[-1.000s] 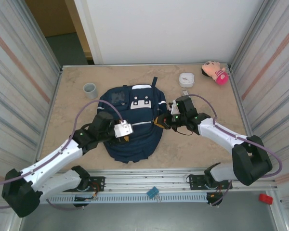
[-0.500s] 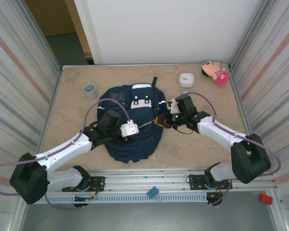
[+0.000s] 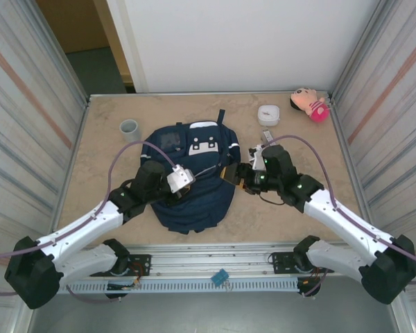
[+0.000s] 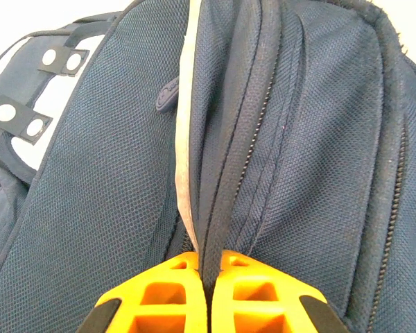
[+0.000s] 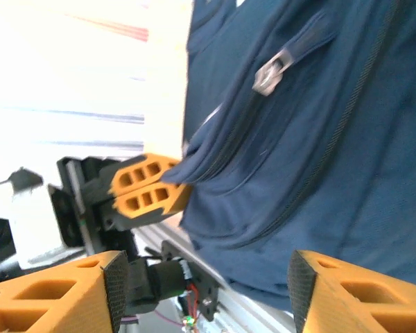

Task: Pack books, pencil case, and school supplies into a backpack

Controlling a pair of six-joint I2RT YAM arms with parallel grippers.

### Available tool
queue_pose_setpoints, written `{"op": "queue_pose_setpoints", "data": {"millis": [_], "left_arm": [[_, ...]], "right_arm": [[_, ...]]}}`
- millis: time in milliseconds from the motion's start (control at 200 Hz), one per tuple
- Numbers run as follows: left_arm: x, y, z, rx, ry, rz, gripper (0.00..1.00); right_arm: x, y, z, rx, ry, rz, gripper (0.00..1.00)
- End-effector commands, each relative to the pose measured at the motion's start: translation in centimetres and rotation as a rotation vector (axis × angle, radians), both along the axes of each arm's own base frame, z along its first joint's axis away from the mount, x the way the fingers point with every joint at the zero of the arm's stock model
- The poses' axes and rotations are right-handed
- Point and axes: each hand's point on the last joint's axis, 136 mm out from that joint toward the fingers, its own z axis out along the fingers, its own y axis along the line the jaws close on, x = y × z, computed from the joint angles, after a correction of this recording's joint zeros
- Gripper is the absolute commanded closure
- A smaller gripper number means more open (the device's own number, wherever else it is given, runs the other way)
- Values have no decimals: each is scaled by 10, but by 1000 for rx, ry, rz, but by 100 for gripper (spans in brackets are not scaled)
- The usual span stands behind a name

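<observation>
The left tool [image 4: 205,269] is pinched shut on a raised fold of the backpack [image 4: 90,194]. Its orange fingers [image 4: 253,295] meet on a black zip seam with a pale strip running beside it. From above, this tool [image 3: 189,186] sits over the middle of the backpack [image 3: 201,205], on its near half. In the right wrist view it [image 5: 149,187] grips the bag's edge and holds the cloth up off the bench.

The right tool [image 5: 206,277] stands wide open with nothing in its grasp. Its two orange fingers [image 5: 62,291] sit far apart at the bottom corners of that view. Navy fabric [image 5: 319,139] rises beyond them, with a grey zip pull [image 5: 267,76] hanging on it. From above, the right tool [image 3: 232,175] is at the backpack's right edge and points in toward it — whether it touches the cloth I cannot tell.

The backpack lies flat on the tan bench [image 3: 104,159], white patches up, between the two arms. A grey cup [image 3: 129,128] stands just off its far-left corner. Toward the far right are a white rounded box [image 3: 268,114] and a pink plush toy [image 3: 309,104]. A narrow grey-white bar [image 3: 267,136] lies just on the near side of the box.
</observation>
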Motion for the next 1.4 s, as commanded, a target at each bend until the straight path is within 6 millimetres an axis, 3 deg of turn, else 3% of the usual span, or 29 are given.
{"op": "queue_pose_setpoints", "data": {"millis": [0, 205, 436, 491, 556, 651, 837, 1007, 1097, 1168, 1238, 1393], "left_arm": [[14, -7, 41, -119, -100, 31, 100], [14, -17, 46, -154, -87, -3, 100], [11, -19, 61, -192, -111, -18, 100], [9, -20, 64, -200, -113, -30, 100], [6, -20, 65, -203, -111, -43, 100], [3, -19, 64, -182, -127, -66, 100], [-3, -12, 56, -123, -143, -127, 100], [-13, -8, 64, -184, -193, -209, 100], [-21, -6, 67, -212, -197, -266, 100], [-23, -4, 70, -230, -178, -284, 100], [-25, -3, 72, -242, -173, -301, 100], [-27, -4, 72, -241, -171, -318, 100]], "right_arm": [[-1, 12, -16, 32, 64, -54, 38], [-7, 40, -43, 20, 131, -18, 43], [0, 20, -112, -127, 204, -117, 89], [-1, 18, -127, -142, 223, -123, 93], [0, 21, -130, -128, 217, -112, 94], [3, 25, -118, -104, 168, -97, 90], [11, 10, -64, -153, -69, -29, 59], [4, -10, -5, -176, -405, 138, 50], [6, -24, 14, -161, -518, 216, 48], [16, -37, 20, -153, -551, 236, 38], [29, -47, 24, -114, -539, 250, 36], [59, -41, 18, 16, -434, 349, 27]]}}
